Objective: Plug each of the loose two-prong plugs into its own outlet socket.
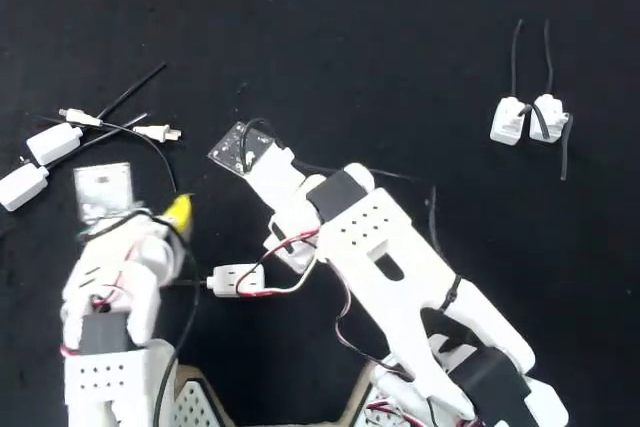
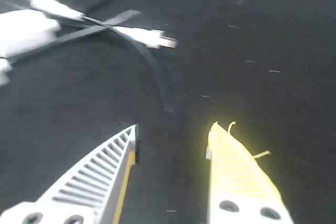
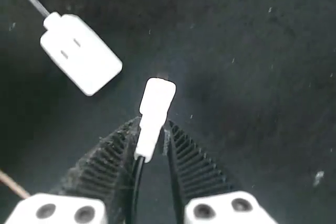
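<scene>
I am gripping one small white plug (image 3: pixel 156 100) in the right claw (image 3: pixel 152 129), the ribbed fingers (image 3: pixel 113 153) clenched on its rear half where the black cord (image 3: pixel 135 182) is leaving it. The front end is sticking out past the fingertips, and I cannot make out the prongs from here. Its likely target, an outlet socket (image 3: pixel 81 60) with two slots facing up, is lying just beside the plug. In the high view that socket is sitting in the lower middle of the frame, beside the right arm.

The left claw (image 2: pixel 172 132) is hanging released over the black table (image 1: pixel 400 47), nothing between its fingers. Ahead of it, in the upper left of the high view, two loose plugs (image 1: pixel 158 132) (image 1: pixel 80 117) are lying near two more sockets (image 1: pixel 55 142) (image 1: pixel 22 185), their cords crossing.

I am judging these pieces as light, hard plastic, smooth enough to slip or twist in the pads. The socket is lying unsecured on the table, so it will probably slide away when pushed. I am thinking the free claw should pinch it across its flat sides, clear of the slots. The plug is best held square across its body, near the cord end, as it is now. The cords are thin and springy and may drag the pieces off line.
</scene>
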### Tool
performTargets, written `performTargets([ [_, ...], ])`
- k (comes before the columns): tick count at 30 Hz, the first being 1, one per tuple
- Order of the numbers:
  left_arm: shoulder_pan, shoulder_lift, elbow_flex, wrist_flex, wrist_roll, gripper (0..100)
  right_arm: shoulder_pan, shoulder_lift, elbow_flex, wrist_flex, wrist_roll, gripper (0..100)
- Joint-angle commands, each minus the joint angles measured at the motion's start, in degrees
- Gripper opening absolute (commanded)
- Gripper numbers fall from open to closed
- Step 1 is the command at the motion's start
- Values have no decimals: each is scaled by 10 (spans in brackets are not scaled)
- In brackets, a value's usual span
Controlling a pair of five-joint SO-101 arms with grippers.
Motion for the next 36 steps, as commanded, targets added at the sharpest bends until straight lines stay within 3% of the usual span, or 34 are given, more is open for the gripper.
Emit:
performTargets([
  [1, -80, -4, -35, 16, -64, 224, -36, 0, -44, 53, -3, 11],
  [6, -154, -5, -11, 14, -35, 224, -119, 4, -20, 55, -6, 11],
  [12, -163, -5, 3, 11, -24, 224, -169, 5, 25, 13, -29, 11],
  [28, -165, -5, 1, 11, 3, 224, -188, 81, 29, -14, -37, 11],
  [36, -165, -5, 1, 14, 1, 224, -110, 124, -7, -48, -32, 11],
])
